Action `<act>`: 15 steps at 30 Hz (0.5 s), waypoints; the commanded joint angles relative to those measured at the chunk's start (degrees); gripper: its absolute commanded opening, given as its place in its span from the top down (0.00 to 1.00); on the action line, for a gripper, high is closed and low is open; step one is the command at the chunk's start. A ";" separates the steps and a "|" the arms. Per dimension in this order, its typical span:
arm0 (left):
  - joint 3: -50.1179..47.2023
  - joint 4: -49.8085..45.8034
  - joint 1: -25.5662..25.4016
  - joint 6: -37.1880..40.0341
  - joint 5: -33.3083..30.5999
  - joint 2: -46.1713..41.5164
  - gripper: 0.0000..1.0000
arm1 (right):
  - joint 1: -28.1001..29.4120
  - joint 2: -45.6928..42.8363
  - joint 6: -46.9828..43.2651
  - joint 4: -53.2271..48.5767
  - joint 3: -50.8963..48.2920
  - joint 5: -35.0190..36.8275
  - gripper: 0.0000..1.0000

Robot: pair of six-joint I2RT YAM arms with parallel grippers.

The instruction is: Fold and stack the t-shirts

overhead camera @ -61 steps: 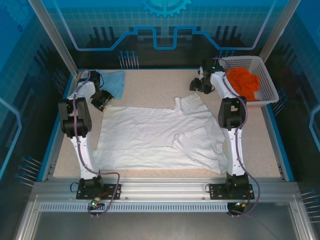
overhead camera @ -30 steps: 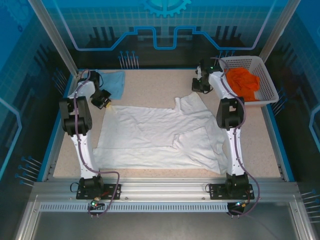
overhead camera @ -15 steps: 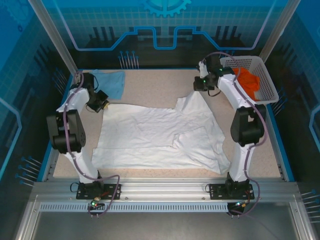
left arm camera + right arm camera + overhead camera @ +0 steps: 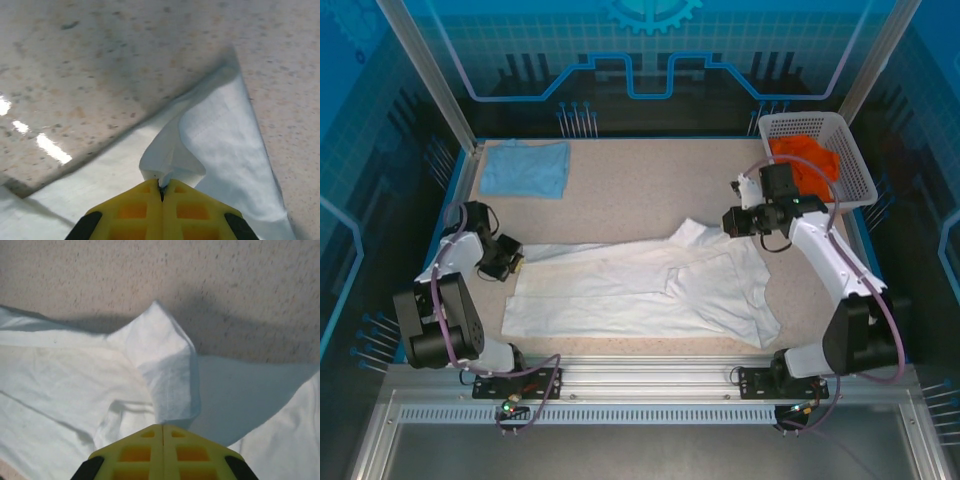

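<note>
The big white soft cloth t-shirt (image 4: 620,290) is lying in the lower middle of the top view, on the speckled beige counter (image 4: 640,180). Its upper left corner is being pinched by the left hand (image 4: 513,262). In the left wrist view the yellow fingers (image 4: 140,200) are being pressed tight together on a little peak of white cloth. The upper right part of the shirt is being pinched the same way by the right hand (image 4: 728,224), with its fingers shut on a raised fold.

It looks like the top edge is being folded down toward the bottom edge. This step is done best when both hands are being moved at the same speed and at the same height, so the edge between them is being pulled straight and not saggy. The right side of the shirt is bunched and lumpy, so extra care is being called for there. The cloth is best let go only when the two edges are being lined up flat.

The plain light blue t-shirt (image 4: 527,167) is lying flat at the upper left, well apart. At the upper right, orange cloth (image 4: 805,160) is sitting in the white plastic lattice basket (image 4: 855,185).
</note>
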 commanded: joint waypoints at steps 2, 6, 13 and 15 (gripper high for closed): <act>-1.77 1.62 2.36 -2.09 1.47 -0.84 1.00 | -0.86 -4.61 0.64 2.09 -6.73 -1.76 1.00; 0.12 1.32 2.97 -0.57 3.17 1.86 1.00 | -1.59 -7.62 2.89 3.09 -12.22 -0.81 1.00; 0.80 0.53 2.96 0.11 5.46 4.08 0.91 | -5.07 -11.97 7.37 3.85 -19.62 1.20 1.00; 1.25 -0.43 2.97 0.19 3.76 3.17 0.76 | -5.99 -13.94 9.31 4.08 -21.03 1.29 0.99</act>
